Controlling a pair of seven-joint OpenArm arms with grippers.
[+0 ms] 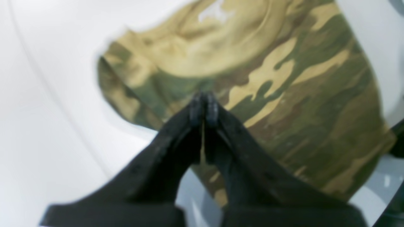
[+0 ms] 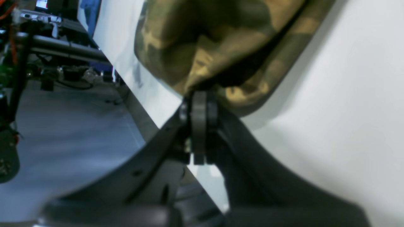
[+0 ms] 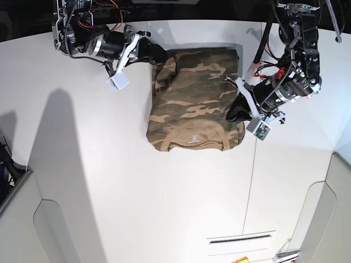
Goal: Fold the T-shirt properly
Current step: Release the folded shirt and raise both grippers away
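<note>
The camouflage T-shirt (image 3: 192, 98) lies partly folded at the back middle of the white table (image 3: 109, 181), its tan collar (image 3: 193, 137) toward the front. In the base view my left gripper (image 3: 237, 113) is at the shirt's right edge. In its wrist view it (image 1: 204, 105) is shut with the tips down over the T-shirt (image 1: 284, 94); I cannot tell whether any cloth is pinched. My right gripper (image 3: 159, 56) is at the far left corner. Up close it (image 2: 199, 97) is shut on a bunched fold of the T-shirt (image 2: 221, 41).
The table edge (image 2: 139, 110) runs just behind the right gripper, with floor and equipment racks (image 2: 56, 47) beyond it. A seam (image 3: 253, 181) and a narrow slot (image 3: 238, 239) mark the tabletop at front right.
</note>
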